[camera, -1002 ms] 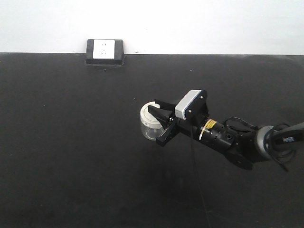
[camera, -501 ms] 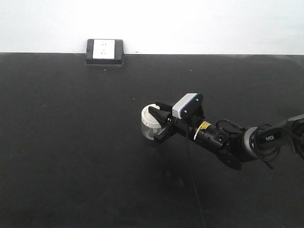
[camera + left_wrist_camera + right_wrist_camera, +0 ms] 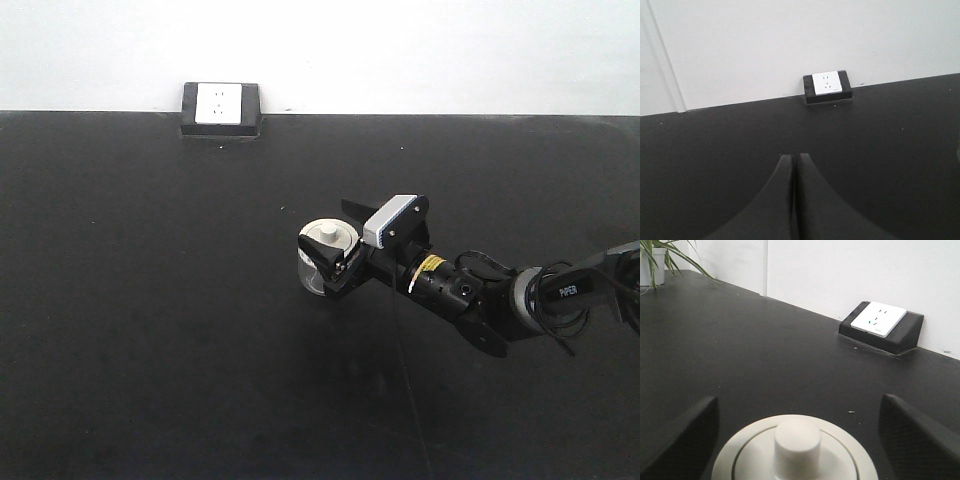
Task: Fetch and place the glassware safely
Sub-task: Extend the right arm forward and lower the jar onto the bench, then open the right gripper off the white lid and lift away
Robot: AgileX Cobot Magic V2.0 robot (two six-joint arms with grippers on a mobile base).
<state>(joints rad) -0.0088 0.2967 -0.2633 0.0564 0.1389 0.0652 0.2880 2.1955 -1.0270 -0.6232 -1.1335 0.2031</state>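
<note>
Two arms, only the right one is working. Right gripper (image 3: pixel 338 255) sits at the glass jar (image 3: pixel 322 260) near mid-table on the black tabletop (image 3: pixel 150 300), jar upright, cream lid (image 3: pixel 795 455) with its knob (image 3: pixel 798 440) centred low in the right wrist view. Fingers (image 3: pixel 685 432) stand spread, one each side of the lid, with clear gaps showing; I see no contact, so no longer pinching. Front view agrees: jaws straddle the jar at about lid height.

Left gripper (image 3: pixel 793 200) shows fingers pressed together, holding nothing, pointed at the wall socket (image 3: pixel 826 83); idle.

Step in hand, my read: release, fetch done, placing nearly finished.

Next move calls for slow withdrawal of the open gripper, ideally clear of the lid, which may lift off. Gently, since glass is slick and brittle. The jar stays on the table.
</note>
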